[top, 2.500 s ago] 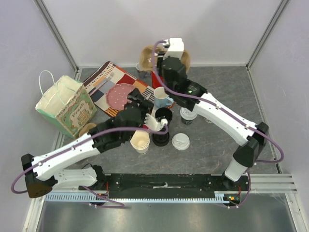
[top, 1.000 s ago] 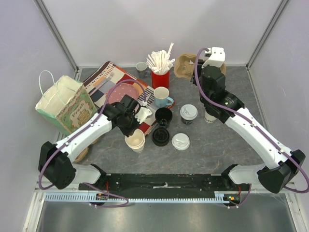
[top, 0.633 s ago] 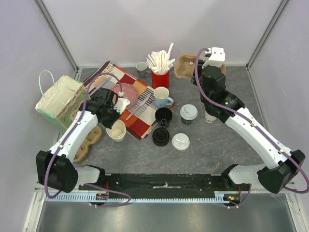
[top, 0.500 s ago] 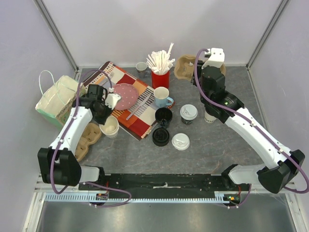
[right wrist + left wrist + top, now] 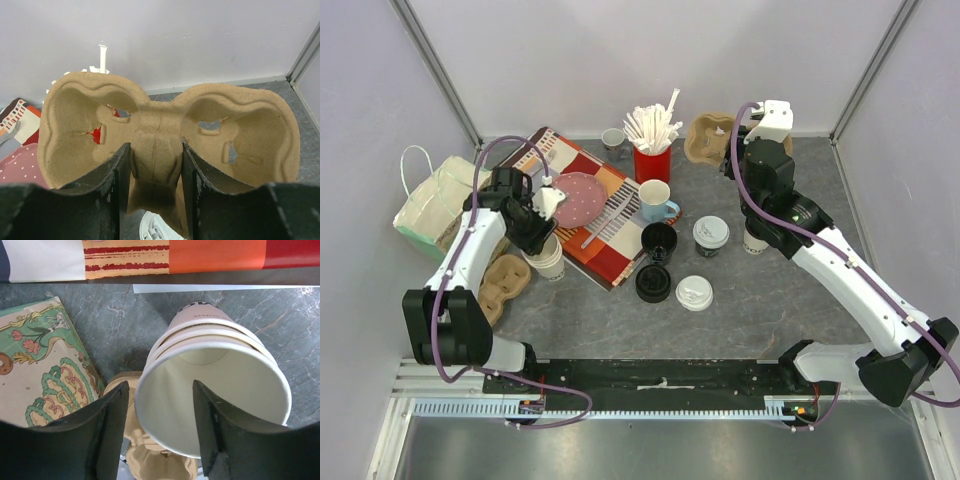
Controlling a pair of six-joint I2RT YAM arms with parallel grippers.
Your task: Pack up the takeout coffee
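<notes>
Near the middle of the counter [image 5: 790, 300], just right of a glossy black mug [image 5: 659, 240], stands a white-lidded paper cup [image 5: 711, 233], upright. In front of the mug is a loose black lid [image 5: 653, 284]. I take the paper cup partly hidden by the right arm for the second coffee. A loose white lid [image 5: 694, 292] lies just beside the black one. Neither tool touches either coffee.

The right tool [image 5: 155, 147] is raised at the back right, clamped on the central ridge of a moulded-pulp cup carrier [image 5: 160, 115]. Both of the carrier's wells are empty.

The left tool [image 5: 160, 390] is far to the left with its jaws apart. They straddle the near wall of the top cup in a stack of empty paper cups [image 5: 215, 390], one finger outside and one over the mouth, without pinching it. The stack stands next to a second pulp carrier [image 5: 505, 283] and a paper bag [image 5: 430, 205].

The filled cups should handle as light to middling in weight, with soft walls that buckle if squeezed hard. Their press-on lids could pop off, and the paper is smooth enough to slip. The safest hold is probably around the body just under the lid's rim, where the rolled edge stiffens the wall. The grip should be modest and the cup kept upright. The carrier looks light and fairly stiff, so its ridge is a sound place to grip.
</notes>
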